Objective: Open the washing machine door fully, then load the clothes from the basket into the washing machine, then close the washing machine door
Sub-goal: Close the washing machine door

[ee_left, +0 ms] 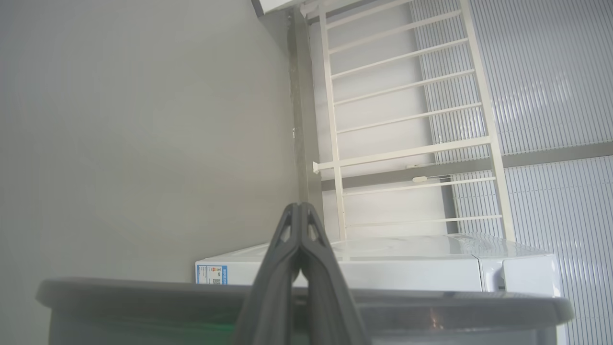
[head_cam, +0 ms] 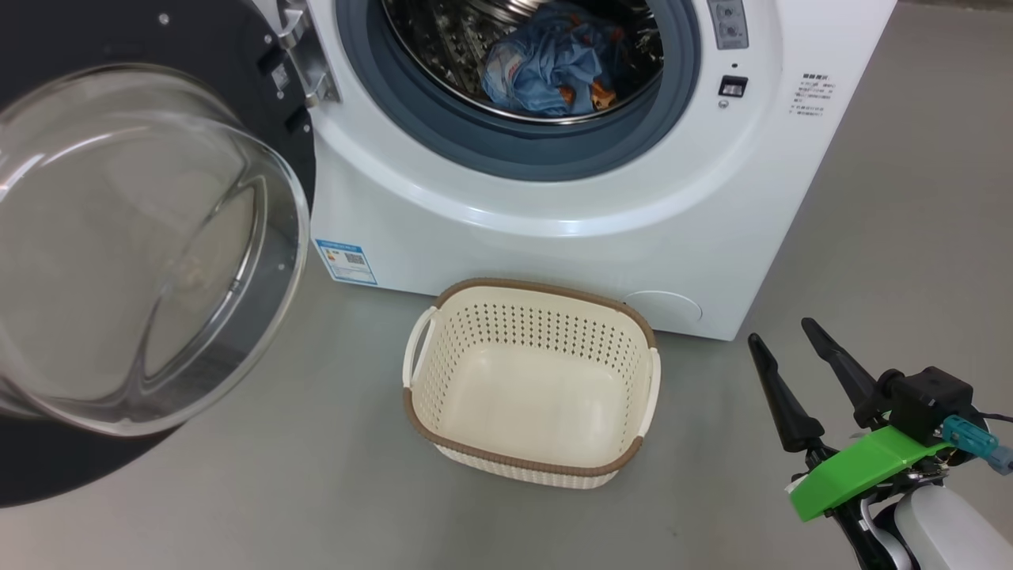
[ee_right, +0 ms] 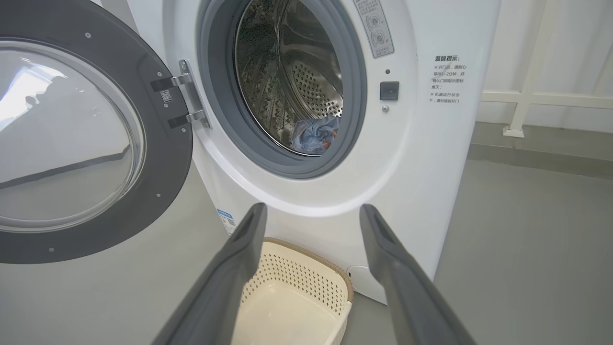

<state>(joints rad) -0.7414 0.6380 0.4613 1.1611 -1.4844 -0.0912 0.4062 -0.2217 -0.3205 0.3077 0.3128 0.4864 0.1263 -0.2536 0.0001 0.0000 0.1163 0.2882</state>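
The washing machine (head_cam: 554,237) stands with its round opening uncovered. The washing machine door (head_cam: 142,245) is swung wide to the left, glass bowl facing me; in the right wrist view its black rim (ee_right: 158,158) hangs on the metal hinge. Light blue clothes (head_cam: 554,71) lie bunched in the steel drum (ee_right: 316,136). On the floor before the machine, the basket (head_cam: 522,463) holds nothing. My right gripper (head_cam: 782,332) is open and bare, right of the basket (ee_right: 311,249). My left gripper (ee_left: 299,207) is shut on nothing, above a dark rounded edge (ee_left: 143,292), apparently the door's.
Grey floor (head_cam: 886,261) stretches to the right of the machine and in front of the basket. A white metal railing (ee_right: 527,98) runs along the wall behind the machine, and it also crosses the left wrist view as a railing (ee_left: 407,153).
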